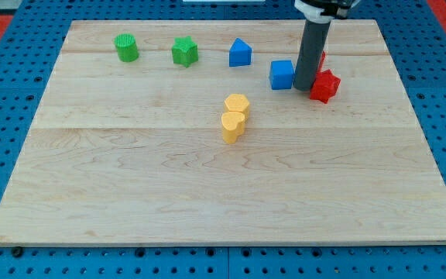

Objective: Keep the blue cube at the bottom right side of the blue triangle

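Note:
The blue cube (pixel 282 74) sits near the view's top, right of centre. The blue triangle (pixel 240 53) stands up and to the left of it, a small gap apart. My tip (pixel 304 87) is at the end of the dark rod, just against the cube's right side, between the cube and a red star block (pixel 324 85). Another red block (pixel 320 57) is mostly hidden behind the rod.
A green cylinder (pixel 127 48) and a green star (pixel 184 52) stand along the view's top left. Two yellow blocks (pixel 235 116) touch each other near the board's centre. The wooden board (pixel 223 201) ends at a blue pegboard surround.

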Available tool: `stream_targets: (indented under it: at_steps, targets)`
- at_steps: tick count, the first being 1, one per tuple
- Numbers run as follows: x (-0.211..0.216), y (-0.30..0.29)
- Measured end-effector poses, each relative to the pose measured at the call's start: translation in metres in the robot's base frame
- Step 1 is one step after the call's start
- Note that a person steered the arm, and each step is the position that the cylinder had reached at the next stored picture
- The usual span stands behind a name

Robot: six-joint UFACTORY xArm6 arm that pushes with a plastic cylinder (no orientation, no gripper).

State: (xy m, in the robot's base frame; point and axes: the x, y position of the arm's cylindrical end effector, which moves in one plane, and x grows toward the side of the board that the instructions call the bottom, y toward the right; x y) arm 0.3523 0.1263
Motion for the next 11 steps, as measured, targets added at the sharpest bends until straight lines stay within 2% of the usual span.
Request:
stream_targets:
  at_steps: [2,4,6,9,11]
  targets:
    - [-0.008,-0.009]
    - [0.007,-0.012]
    - [-0.013,-0.028]
    - [0.022,-0.034]
    - [-0.011,-0.034]
